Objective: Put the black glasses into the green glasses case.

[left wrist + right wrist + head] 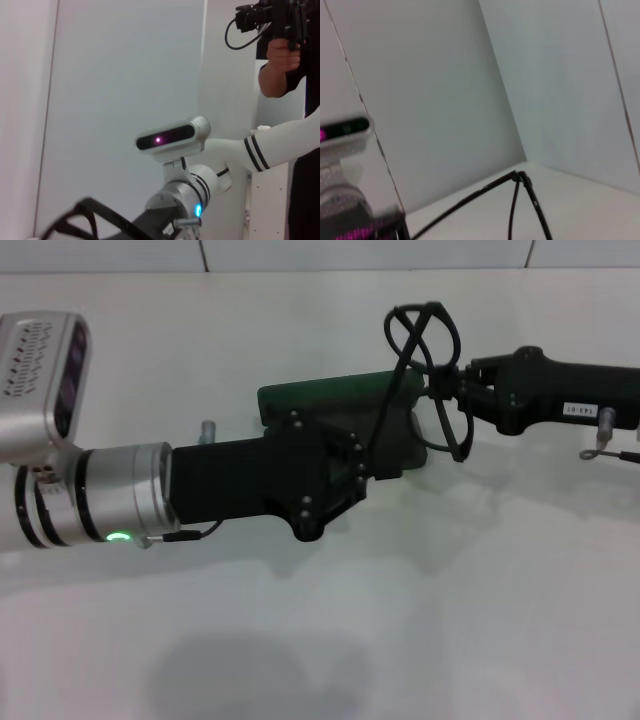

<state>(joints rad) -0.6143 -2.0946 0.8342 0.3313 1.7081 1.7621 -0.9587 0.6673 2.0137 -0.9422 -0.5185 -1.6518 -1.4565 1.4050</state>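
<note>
Both arms meet over the case (330, 398), which lies mid-table. From the right, the right gripper (452, 388) is clamped on the glasses (425, 350), holding them up in the air above the case's right end, one lens ring raised, one temple reaching to the left gripper. From the left, the left gripper (365, 455) covers the case's near side (its fingers can't be made out). Thin wire frames like these are light, springy and easily bent; a hold at the bridge or hinge seems safest.
</note>
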